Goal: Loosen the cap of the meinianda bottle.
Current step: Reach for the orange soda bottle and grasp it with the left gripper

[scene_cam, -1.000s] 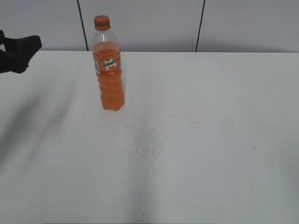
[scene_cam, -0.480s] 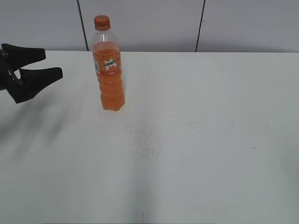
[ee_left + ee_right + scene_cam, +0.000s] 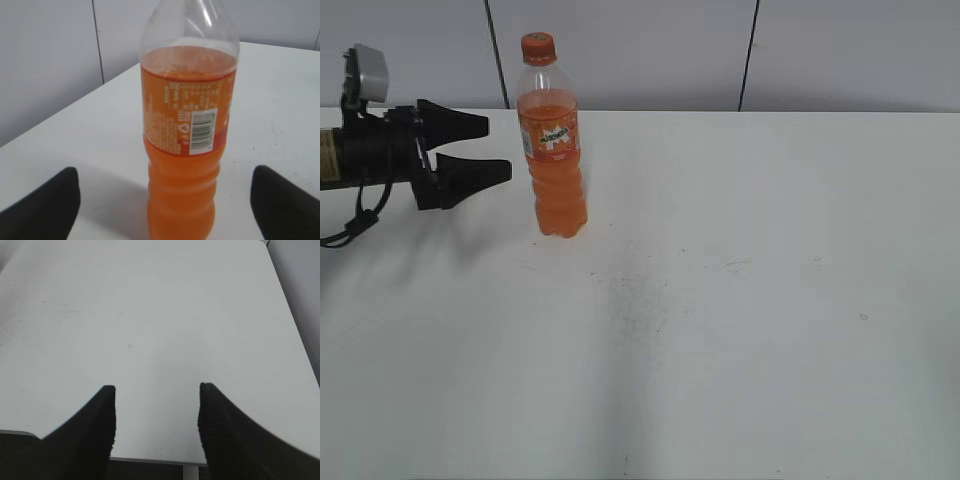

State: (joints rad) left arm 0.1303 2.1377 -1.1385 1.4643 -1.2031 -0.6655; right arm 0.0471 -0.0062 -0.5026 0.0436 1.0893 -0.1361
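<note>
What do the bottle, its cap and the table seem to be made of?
The bottle looks like clear, glossy thin plastic: the orange drink shows through, and its lower body is ribbed. The cap seems opaque orange plastic; its finish is too small to judge. The table has a matte white top, perhaps laminate, with faint dark specks.

1. A wide white table [image 3: 740, 300] fills the near view, faintly scuffed and speckled at its middle.
2. Behind it, pale grey wall panels [image 3: 620, 50] divided by dark vertical seams.
</note>
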